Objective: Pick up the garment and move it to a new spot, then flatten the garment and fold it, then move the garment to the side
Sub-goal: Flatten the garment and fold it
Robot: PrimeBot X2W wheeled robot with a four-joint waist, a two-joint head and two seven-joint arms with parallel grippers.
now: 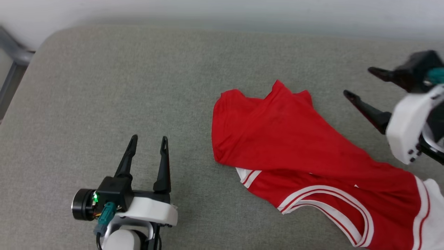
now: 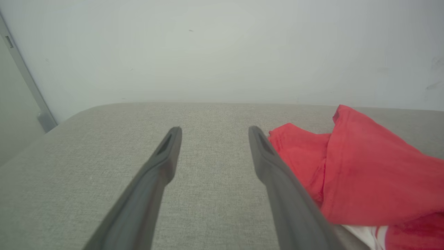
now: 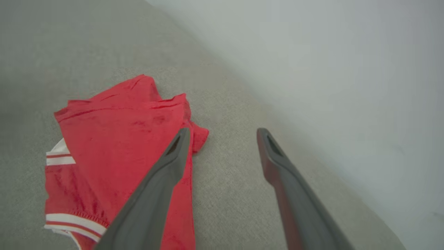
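The garment [image 1: 288,146], a red T-shirt with white striped trim, lies crumpled and partly folded over itself on the grey padded surface [image 1: 138,80], right of centre and running off the lower right. My left gripper [image 1: 148,142] stands open at the lower left, a short way left of the shirt, nothing between its fingers. In the left wrist view the garment [image 2: 364,173] lies just right of the left gripper [image 2: 213,130]. My right gripper [image 1: 357,81] hovers open above the shirt's upper right side, fingers pointing left. The right wrist view shows the right gripper [image 3: 222,132] empty beside the garment [image 3: 121,139].
A pale wall [image 1: 242,10] runs along the far edge of the grey surface. A grey metal frame [image 1: 14,55] stands at the far left past the surface's rounded corner. Bare grey fabric stretches left of the shirt.
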